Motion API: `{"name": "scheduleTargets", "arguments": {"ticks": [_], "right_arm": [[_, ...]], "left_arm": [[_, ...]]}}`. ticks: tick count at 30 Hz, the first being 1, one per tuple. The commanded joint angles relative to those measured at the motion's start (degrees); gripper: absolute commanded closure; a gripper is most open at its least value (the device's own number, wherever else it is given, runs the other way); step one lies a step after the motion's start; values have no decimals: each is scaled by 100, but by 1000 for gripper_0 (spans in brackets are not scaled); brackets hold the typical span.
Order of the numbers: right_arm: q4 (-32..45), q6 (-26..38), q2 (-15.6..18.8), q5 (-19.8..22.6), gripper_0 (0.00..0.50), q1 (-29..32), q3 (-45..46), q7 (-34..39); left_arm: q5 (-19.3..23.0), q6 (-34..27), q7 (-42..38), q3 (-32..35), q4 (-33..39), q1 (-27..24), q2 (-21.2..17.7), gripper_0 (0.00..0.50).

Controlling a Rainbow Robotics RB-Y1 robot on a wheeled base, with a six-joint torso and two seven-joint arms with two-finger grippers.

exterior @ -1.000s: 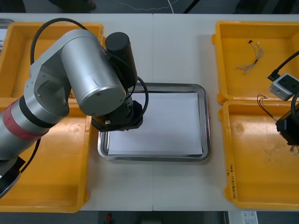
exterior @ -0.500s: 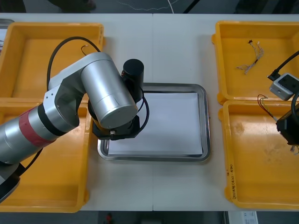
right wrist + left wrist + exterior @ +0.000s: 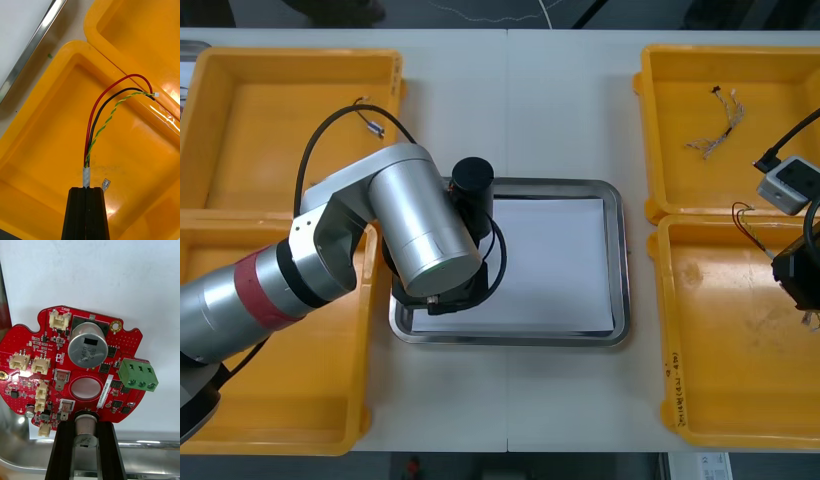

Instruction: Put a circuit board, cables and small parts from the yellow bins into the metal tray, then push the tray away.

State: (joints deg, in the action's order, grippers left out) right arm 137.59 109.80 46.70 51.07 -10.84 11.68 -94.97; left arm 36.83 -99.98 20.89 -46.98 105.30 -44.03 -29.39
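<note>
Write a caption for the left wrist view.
Left gripper holds a red circuit board over the white-lined metal tray.

1 overhead, 2 wrist close-ups

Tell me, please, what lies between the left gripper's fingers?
Left wrist view: a cylindrical part of the circuit board, clamped by the left gripper over the metal tray. The right gripper holds cables over a yellow bin.

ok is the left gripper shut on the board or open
Shut on it: the left gripper clamps a metal cylinder on the board, over the tray.
</note>
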Motion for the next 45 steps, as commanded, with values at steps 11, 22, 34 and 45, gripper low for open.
{"name": "scheduleTargets", "arguments": {"ticks": [11, 22, 34, 45], "right_arm": [[163, 20, 182, -53, 500, -111, -43, -276], [163, 20, 182, -44, 500, -111, -43, -267], [163, 20, 182, -44, 500, -111, -43, -276], [163, 20, 182, -27, 500, -111, -43, -276]], "left_arm": [[61, 67, -455, -84, 35, 70, 47, 0], [70, -12, -499, 162, 281, 62, -6, 0], [228, -979, -376, 1147, 1063, 62, -76, 0], [869, -1002, -332, 2544, 1379, 18, -524, 0]]}}
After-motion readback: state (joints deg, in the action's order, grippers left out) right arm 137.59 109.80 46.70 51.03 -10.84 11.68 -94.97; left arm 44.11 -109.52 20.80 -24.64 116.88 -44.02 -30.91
